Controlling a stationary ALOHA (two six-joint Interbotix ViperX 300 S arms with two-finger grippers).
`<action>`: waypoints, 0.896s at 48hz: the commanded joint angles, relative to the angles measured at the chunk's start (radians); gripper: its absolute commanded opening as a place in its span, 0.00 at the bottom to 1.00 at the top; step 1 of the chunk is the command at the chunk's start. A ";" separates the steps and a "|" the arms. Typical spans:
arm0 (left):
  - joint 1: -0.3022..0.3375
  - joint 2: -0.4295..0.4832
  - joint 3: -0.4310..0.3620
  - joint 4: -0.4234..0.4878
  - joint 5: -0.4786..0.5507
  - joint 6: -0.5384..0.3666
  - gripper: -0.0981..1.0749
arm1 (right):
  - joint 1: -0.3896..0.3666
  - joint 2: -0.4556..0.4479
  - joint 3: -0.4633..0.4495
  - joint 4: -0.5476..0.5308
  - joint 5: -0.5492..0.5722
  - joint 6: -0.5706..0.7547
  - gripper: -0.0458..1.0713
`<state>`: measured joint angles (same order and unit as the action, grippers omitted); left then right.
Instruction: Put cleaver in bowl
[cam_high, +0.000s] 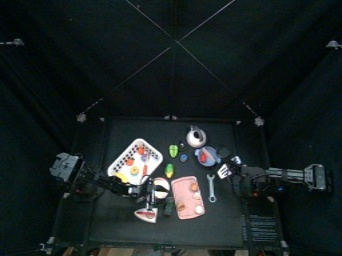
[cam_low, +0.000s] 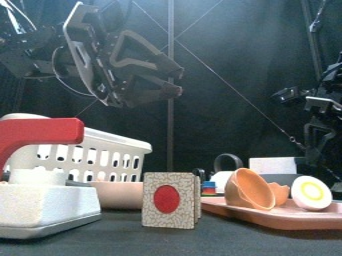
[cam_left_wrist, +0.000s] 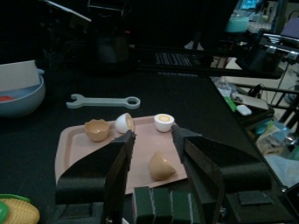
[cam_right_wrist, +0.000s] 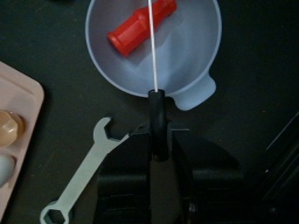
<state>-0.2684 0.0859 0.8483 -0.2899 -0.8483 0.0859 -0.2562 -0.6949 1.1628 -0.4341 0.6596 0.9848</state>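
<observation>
The cleaver (cam_right_wrist: 156, 66) is in the right gripper (cam_right_wrist: 158, 131) and hangs above the bowl, so the task looks close to its end.

The pink board (cam_left_wrist: 87, 157) is one of the biggest things on the black table (cam_right_wrist: 257, 52). It carries egg halves and other toy food, and it has no part in this task.

The bowl (cam_right_wrist: 187, 52) is smaller. It is pale grey-blue, it stands just beside the board, and a red piece (cam_right_wrist: 140, 26) already lies inside it.

A pale wrench (cam_right_wrist: 82, 171) lies between board and bowl, apart from both.

The cleaver is seen edge-on, as a thin white line. Its blade reaches over the bowl's rim, I think so that it can drop inside when released.

The right gripper's jaws stand narrow, closed on the cleaver's dark handle. The left gripper (cam_left_wrist: 158, 149) hangs beside the pink board with its jaws spread wide, and it holds nothing.
</observation>
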 joint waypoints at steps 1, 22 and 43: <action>0.003 -0.008 -0.018 0.000 -0.009 0.002 0.76 | -0.011 0.011 -0.009 0.002 -0.005 0.002 0.48; 0.003 -0.005 -0.018 0.002 -0.009 0.002 0.76 | -0.011 0.012 -0.023 -0.003 -0.006 0.003 0.74; 0.003 -0.003 -0.018 0.002 -0.008 0.002 0.76 | -0.012 0.014 -0.032 -0.002 -0.005 0.003 0.83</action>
<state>-0.2669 0.0905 0.8498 -0.2899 -0.8468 0.0859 -0.2638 -0.6826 1.1536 -0.4372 0.6581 0.9879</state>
